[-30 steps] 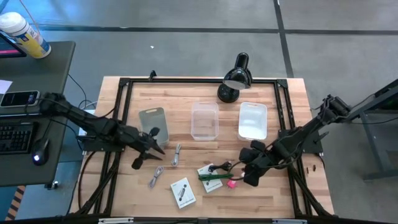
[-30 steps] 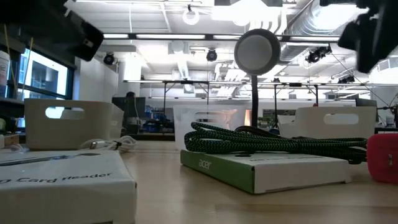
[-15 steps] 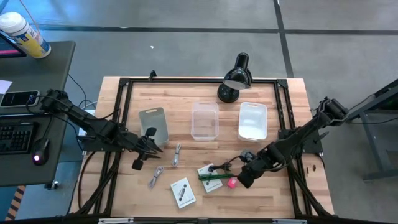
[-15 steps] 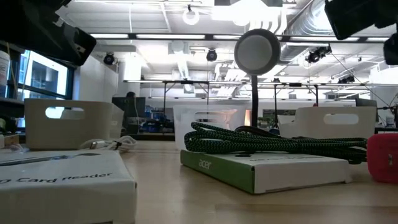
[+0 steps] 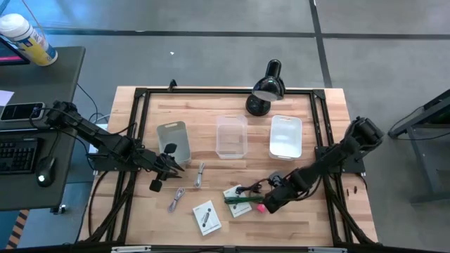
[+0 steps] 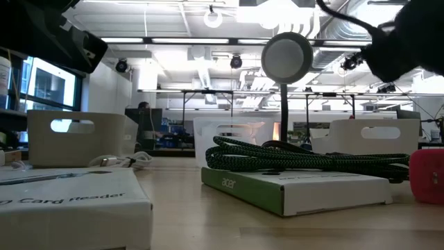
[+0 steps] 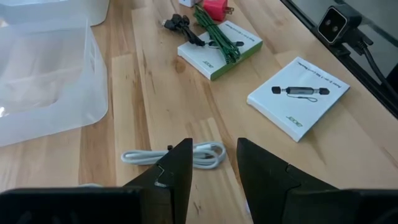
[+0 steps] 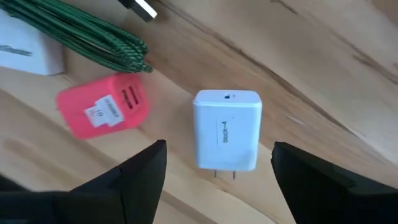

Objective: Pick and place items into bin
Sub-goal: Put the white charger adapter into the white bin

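In the right wrist view a white block (image 8: 227,129) with two prongs lies flat on the wood, beside a pink piece (image 8: 102,107) and a coiled green cable (image 8: 81,34). My right gripper (image 8: 217,186) hangs open above the block, one finger on either side, touching nothing. In the high view it (image 5: 271,202) stands next to the pink piece (image 5: 261,206). Two white cards (image 5: 206,216) (image 5: 239,200) lie near the front edge. My left gripper (image 5: 166,166) hovers at the left, open by a narrow gap, over a white cable (image 7: 180,155).
Three bins stand in a row mid-table: a grey one (image 5: 174,140), a clear one (image 5: 231,137) and a white one (image 5: 285,135). A black desk lamp (image 5: 266,88) stands at the far edge. Silvery cables (image 5: 200,174) (image 5: 176,199) and a black cable (image 5: 253,187) lie loose.
My right gripper has come down and moved toward the table's near left, to the pink piece and the green cable, rolling its wrist on the way. No item has moved.
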Available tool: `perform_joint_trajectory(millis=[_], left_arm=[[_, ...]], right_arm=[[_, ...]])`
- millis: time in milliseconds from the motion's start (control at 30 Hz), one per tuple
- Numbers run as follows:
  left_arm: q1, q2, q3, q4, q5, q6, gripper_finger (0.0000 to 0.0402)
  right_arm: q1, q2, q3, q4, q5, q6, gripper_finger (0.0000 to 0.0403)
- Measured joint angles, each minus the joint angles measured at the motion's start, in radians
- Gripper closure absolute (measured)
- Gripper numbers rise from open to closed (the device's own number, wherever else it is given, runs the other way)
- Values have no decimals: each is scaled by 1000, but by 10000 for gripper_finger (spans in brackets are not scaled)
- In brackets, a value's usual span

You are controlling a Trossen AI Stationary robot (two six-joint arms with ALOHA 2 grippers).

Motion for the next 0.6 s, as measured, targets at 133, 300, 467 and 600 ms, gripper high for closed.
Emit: perform_joint_trajectory(millis=[133,300,467,600], left_arm=[[0,0,0,0,1,-8,289],[0,0,0,0,1,-9,289],[0,0,0,0,0,-10,289],[0,0,0,0,0,-10,289]], right_arm=[[2,26,0,30,-4,0,126],[2,48,0,36,-5,-17,126],[2,73,0,22,-3,-19,126],[2,79,0,3,5,-21,126]])
